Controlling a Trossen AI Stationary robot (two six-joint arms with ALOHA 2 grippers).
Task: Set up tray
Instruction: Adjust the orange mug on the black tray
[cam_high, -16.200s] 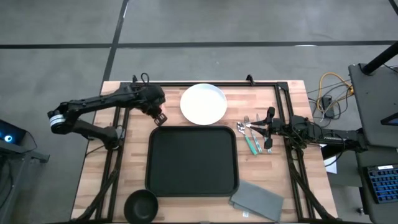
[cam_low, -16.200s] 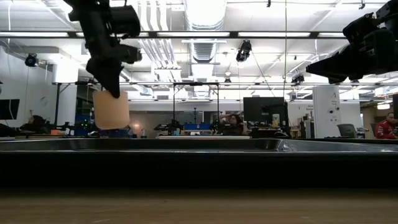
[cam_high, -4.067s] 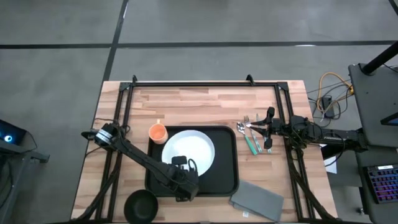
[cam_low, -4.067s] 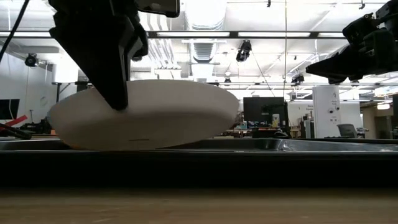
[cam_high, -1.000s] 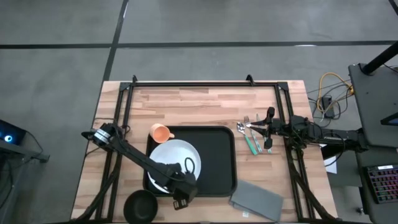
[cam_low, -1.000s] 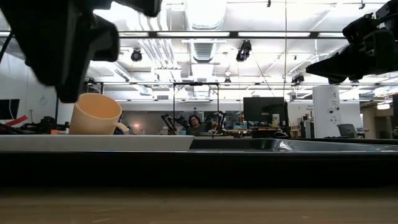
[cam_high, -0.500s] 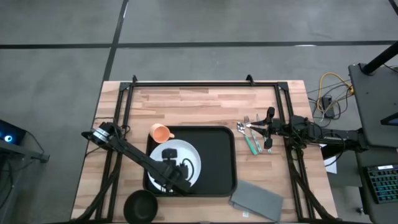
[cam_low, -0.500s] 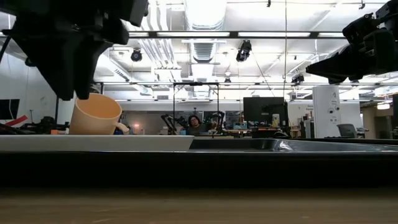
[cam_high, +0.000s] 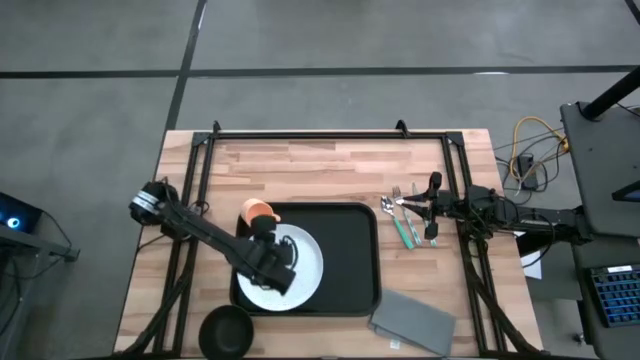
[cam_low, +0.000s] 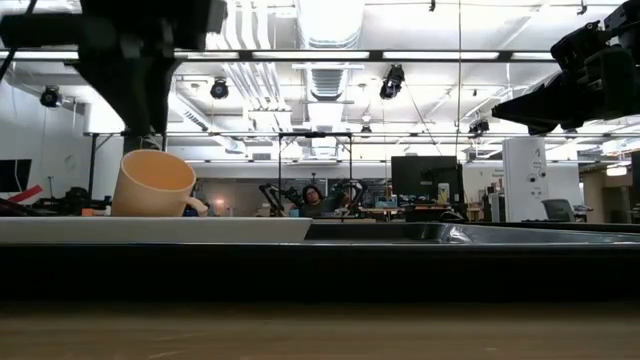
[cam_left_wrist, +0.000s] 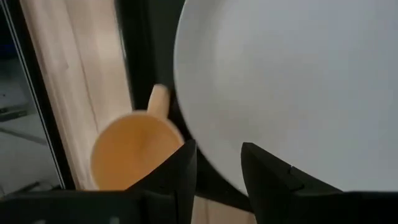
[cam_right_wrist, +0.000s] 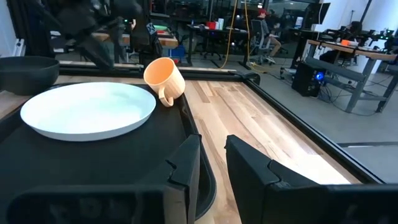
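The black tray (cam_high: 350, 270) lies in the middle of the table. A white plate (cam_high: 290, 270) rests flat on its left half, also in the right wrist view (cam_right_wrist: 87, 109). An orange cup (cam_high: 258, 212) sits tilted at the tray's far left corner (cam_left_wrist: 127, 152). My left gripper (cam_high: 262, 232) hovers open over the plate's far left rim, just short of the cup, with nothing between its fingers (cam_left_wrist: 217, 171). My right gripper (cam_high: 425, 210) waits at the table's right above the cutlery, its fingers a little apart (cam_right_wrist: 212, 165) and holding nothing.
Cutlery with green handles (cam_high: 402, 222) lies right of the tray. A grey folded napkin (cam_high: 412, 322) lies at the tray's near right corner. A black bowl (cam_high: 227, 330) stands at its near left corner. A dark frame (cam_high: 330, 135) edges the table.
My left gripper has moved from the tray's near edge toward the table's far edge, passing over the plate to a spot beside the cup. The plate and the cup have come to the tray.
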